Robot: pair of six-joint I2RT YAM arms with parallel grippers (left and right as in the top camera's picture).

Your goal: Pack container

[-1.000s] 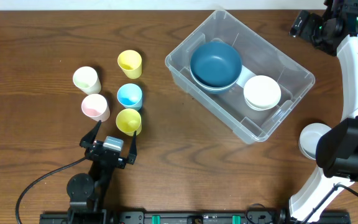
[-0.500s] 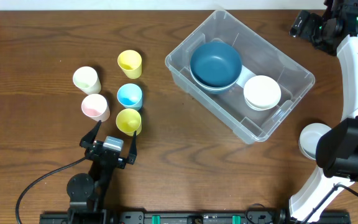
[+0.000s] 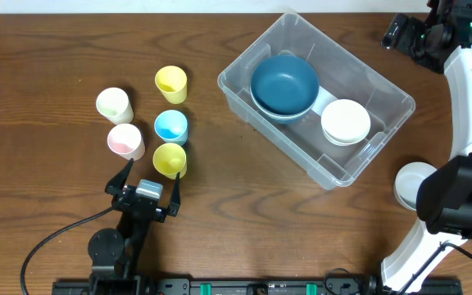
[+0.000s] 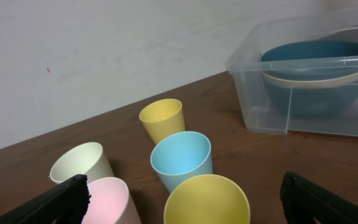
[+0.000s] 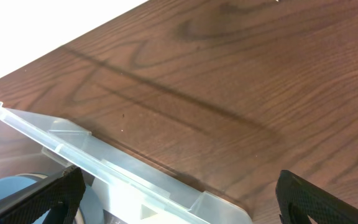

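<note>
The clear container [image 3: 383,105] lies at an angle at the right of the table. Inside it are a blue bowl [image 3: 283,82] stacked in a pale one, and a white bowl [image 3: 346,121]. Several cups stand left of centre: yellow [image 3: 170,83], cream [image 3: 114,104], pink [image 3: 124,140], blue [image 3: 170,125] and yellow-green [image 3: 170,159]. My left gripper [image 3: 152,173] is open just in front of the yellow-green cup [image 4: 207,199], apart from it. The right gripper [image 3: 398,33] is open beyond the container's far corner, over bare wood, holding nothing.
Another white bowl [image 3: 412,182] sits on the table right of the container, partly hidden by the right arm. A black cable [image 3: 52,238] runs from the left arm's wrist to the front edge. Bare wood lies between cups and container.
</note>
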